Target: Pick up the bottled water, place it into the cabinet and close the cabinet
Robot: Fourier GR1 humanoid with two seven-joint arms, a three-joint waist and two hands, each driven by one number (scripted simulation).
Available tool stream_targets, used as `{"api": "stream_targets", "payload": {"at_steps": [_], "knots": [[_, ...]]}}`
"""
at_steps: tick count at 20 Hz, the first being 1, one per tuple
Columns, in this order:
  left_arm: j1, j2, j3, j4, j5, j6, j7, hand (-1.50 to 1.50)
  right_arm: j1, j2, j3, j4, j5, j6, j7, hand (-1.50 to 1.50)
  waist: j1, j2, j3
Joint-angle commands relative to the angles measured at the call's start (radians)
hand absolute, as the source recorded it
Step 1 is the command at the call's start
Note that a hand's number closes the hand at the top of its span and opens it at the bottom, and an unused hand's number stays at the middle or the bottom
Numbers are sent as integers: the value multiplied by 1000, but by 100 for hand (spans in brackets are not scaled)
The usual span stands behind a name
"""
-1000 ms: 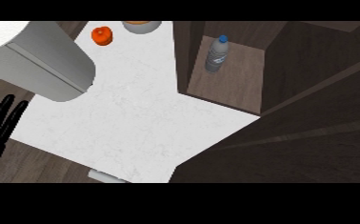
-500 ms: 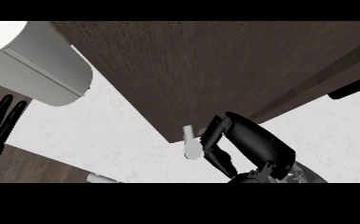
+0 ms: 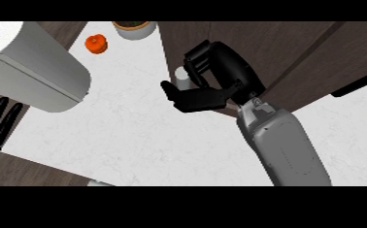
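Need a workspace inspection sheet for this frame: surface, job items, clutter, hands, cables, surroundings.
Surface: white marbled counter, bare in the middle.
Job's things: bottled water not seen; dark wood cabinet door fills the upper right, and a pale handle shows at its edge.
Clutter: orange fruit and a pot with dark contents at the counter's far edge, apart from each other.
Hands: right hand at the cabinet door's edge, fingers curled beside the handle; whether it grips cannot be told. Left hand shows only as dark fingers at the view's left edge.
Cables: nothing seen.
Surroundings: large grey appliance at left; dark wood floor below.
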Motion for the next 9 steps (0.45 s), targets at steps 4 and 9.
{"api": "stream_targets", "payload": {"at_steps": [4,9], "knots": [[25,-7,4,1,4,-22,-7,-150,-216,10,-117,233,-73,-203,-23,-150,-8,-3,2],[24,-27,2,19,-3,-23,-19,-150,-279,10,-91,306,-114,-267,-49,-150,-24,-2,1]]}}
